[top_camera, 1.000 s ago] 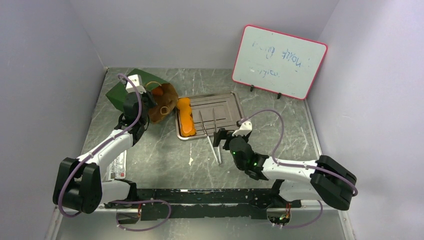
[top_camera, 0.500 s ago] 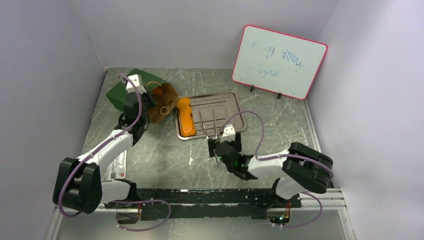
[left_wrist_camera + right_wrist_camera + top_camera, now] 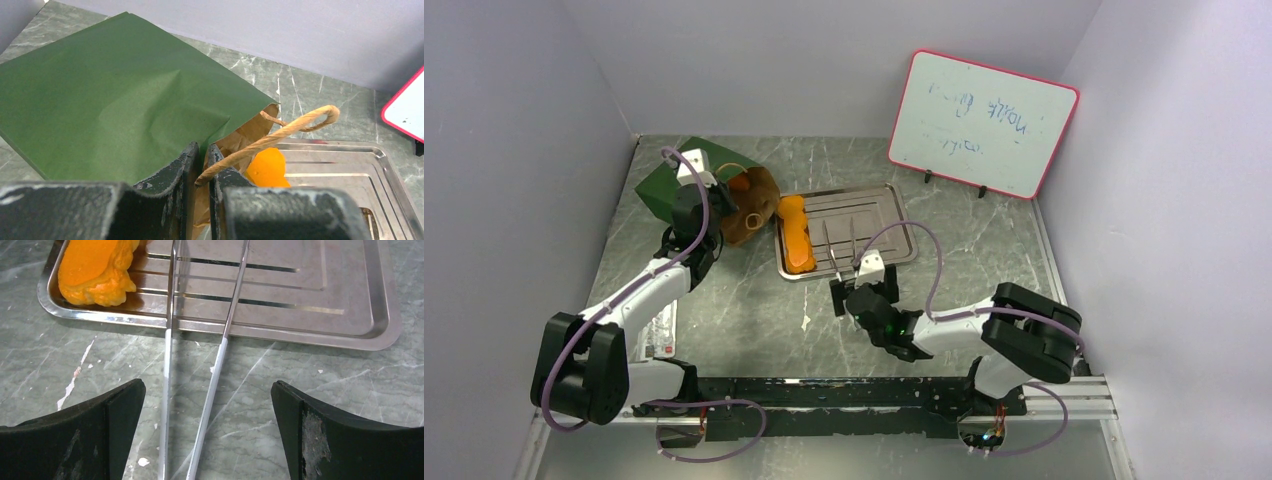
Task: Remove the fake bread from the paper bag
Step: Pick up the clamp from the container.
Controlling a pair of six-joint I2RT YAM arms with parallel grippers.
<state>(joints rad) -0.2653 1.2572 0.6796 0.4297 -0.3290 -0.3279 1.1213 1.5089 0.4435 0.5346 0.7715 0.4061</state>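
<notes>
One glossy orange toy loaf (image 3: 795,235) lies on the silver metal tray (image 3: 884,215). More orange bread (image 3: 267,167) shows inside the dark green paper bag (image 3: 659,185), upper left, its rim pinched by the left gripper (image 3: 202,165). The right gripper (image 3: 207,390) is spread wide.

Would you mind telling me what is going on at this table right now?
Two robot arms are unpacking fake bread from a paper bag lying on its side. The left gripper is shut on the bag's rim by the cord handle, and an orange piece shows at its mouth. One loaf already lies on the metal tray. The right gripper hangs open over the tongs, not gripping them.
</notes>
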